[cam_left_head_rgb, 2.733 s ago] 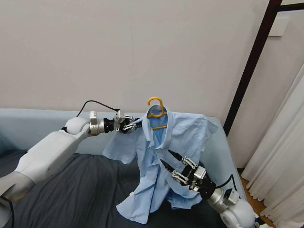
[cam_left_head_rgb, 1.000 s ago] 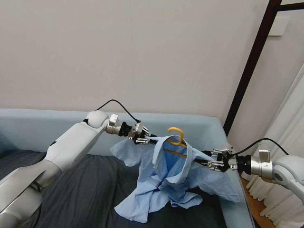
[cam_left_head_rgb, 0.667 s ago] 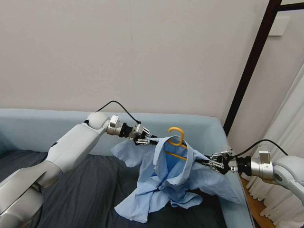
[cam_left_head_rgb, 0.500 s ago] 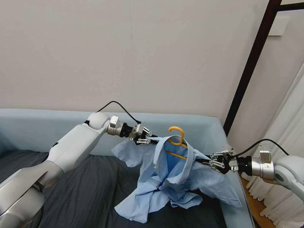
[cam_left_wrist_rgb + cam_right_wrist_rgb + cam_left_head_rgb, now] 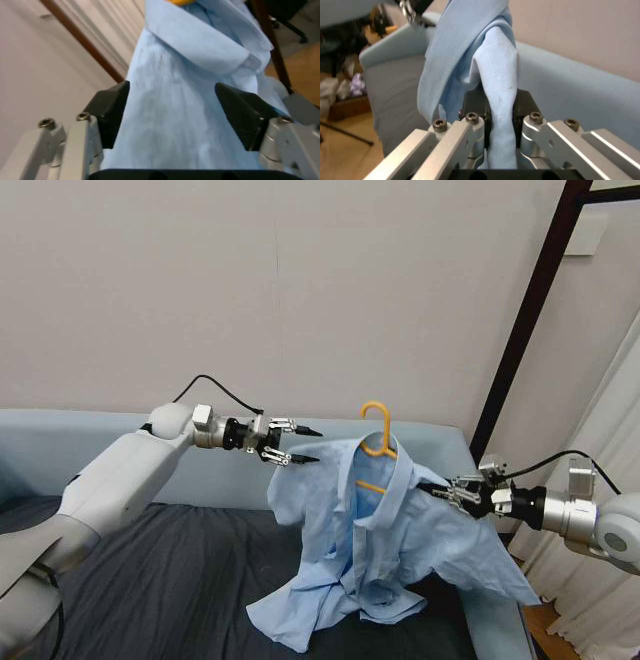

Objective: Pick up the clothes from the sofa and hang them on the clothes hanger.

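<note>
While the right gripper (image 5: pixel 440 491) clamps the blue shirt (image 5: pixel 400 530) between its fingers, the left gripper (image 5: pixel 316 446) gapes wide, empty, just beside it.

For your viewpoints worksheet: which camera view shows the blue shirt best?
Head view: the whole shirt, draped on the orange hanger. Left wrist view: just collar and shoulder. Right wrist view: one fold clamped in the jaws of the right gripper.
</note>
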You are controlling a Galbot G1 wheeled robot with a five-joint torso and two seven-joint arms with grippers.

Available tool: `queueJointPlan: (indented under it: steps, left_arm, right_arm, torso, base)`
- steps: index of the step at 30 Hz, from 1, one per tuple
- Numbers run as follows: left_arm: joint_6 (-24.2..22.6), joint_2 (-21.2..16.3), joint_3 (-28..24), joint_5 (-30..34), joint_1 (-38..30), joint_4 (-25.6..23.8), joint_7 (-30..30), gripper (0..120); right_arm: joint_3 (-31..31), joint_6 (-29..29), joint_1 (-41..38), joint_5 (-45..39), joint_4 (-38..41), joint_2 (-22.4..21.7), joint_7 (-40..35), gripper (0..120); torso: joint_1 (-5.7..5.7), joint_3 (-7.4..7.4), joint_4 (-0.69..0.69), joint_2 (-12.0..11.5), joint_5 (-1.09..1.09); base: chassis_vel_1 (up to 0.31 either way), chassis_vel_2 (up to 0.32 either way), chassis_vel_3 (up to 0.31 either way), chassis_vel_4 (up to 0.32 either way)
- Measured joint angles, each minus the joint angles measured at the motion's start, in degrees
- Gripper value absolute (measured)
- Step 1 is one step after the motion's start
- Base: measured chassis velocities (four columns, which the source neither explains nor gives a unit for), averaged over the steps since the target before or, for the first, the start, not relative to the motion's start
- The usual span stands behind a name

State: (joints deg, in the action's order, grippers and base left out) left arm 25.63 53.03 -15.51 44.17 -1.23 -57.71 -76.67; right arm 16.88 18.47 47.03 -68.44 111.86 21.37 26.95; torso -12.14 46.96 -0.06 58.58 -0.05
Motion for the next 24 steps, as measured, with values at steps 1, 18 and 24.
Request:
queueJointPlan:
  steps: [1, 18, 24]
  left_arm:
    - [0.0, -0.8, 1.2, 0.7, 0.9, -0.4, 1.0, 79]
    - [0.0, -7.1, 16.3, 3.7, 31.9, -21.1, 27.2, 100]
    - [0.2, -5.8, 17.9, 1.5, 38.1, -24.1, 32.9, 100]
  right_arm:
    - [0.6, 0.0, 0.0, -2.2, 1.4, -0.2, -3.2, 7]
    - [4.0, 15.3, -14.0, -18.2, 11.5, -4.0, -36.5, 7]
    - [3.6, 17.1, -17.8, -17.9, 12.8, -4.3, -38.6, 7]
  torso:
    - [0.0, 0.0, 0.0, 0.0, 0.0]
    - [0.01, -0.01, -0.02, 0.0, 0.01]
    - [0.0, 0.0, -0.01, 0.0, 0.0]
  base:
    - [0.0, 0.0, 0.0, 0.0]
    - [0.0, 0.0, 0.0, 0.0]
    - [0.0, 0.0, 0.0, 0.0]
